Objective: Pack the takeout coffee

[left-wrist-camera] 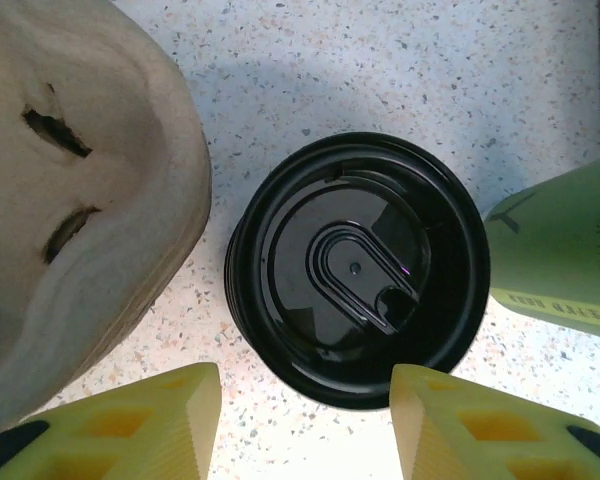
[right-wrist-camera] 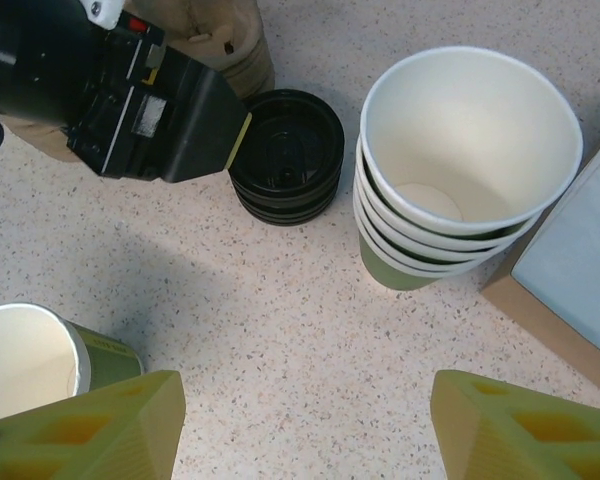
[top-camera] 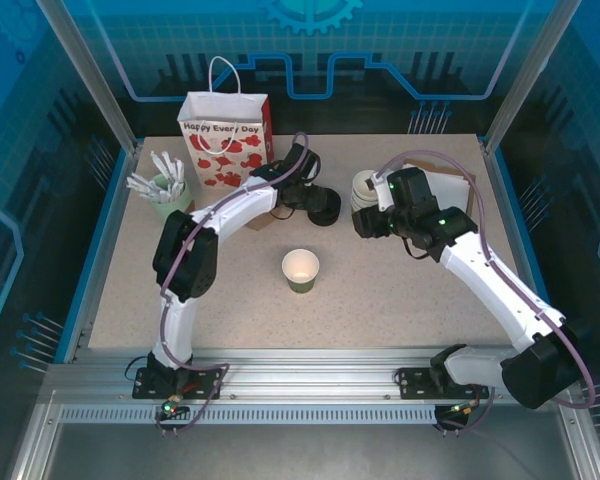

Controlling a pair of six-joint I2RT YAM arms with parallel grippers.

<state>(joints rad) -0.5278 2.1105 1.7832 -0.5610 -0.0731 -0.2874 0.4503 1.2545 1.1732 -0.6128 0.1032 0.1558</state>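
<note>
Stage: early, as judged; no lid on the cup, nothing packed.
Done: one takeout coffee cup [top-camera: 300, 268] standing alone and upright near the middle of the worktop [top-camera: 230, 300].
Left to do: lift the top black lid [left-wrist-camera: 355, 265] off the lid stack [right-wrist-camera: 285, 190] and press it onto the cup. Then move the closed cup into the pulp carrier [left-wrist-camera: 70, 200] or the gift bag [top-camera: 225, 135]; cannot tell which.
Cup look: green paper wall, white inside, mouth open, no liquid discernible. Seen at the lower left corner of the right wrist view.
Lid look: round, glossy black, raised sip tab; seated on several more of its kind. Lies between the carrier and the cup stack [right-wrist-camera: 460, 160], well apart from the lone cup.
Left hand [left-wrist-camera: 305, 400]: partway open, holding nothing. Yellow fingers [left-wrist-camera: 130, 420] apart, poised above the near rim of the lid.
Right hand [right-wrist-camera: 305, 410]: wide, empty, above bare worktop between the lone cup and the cup stack.
Risk, as judged: nested lids likely to lift together.
</note>
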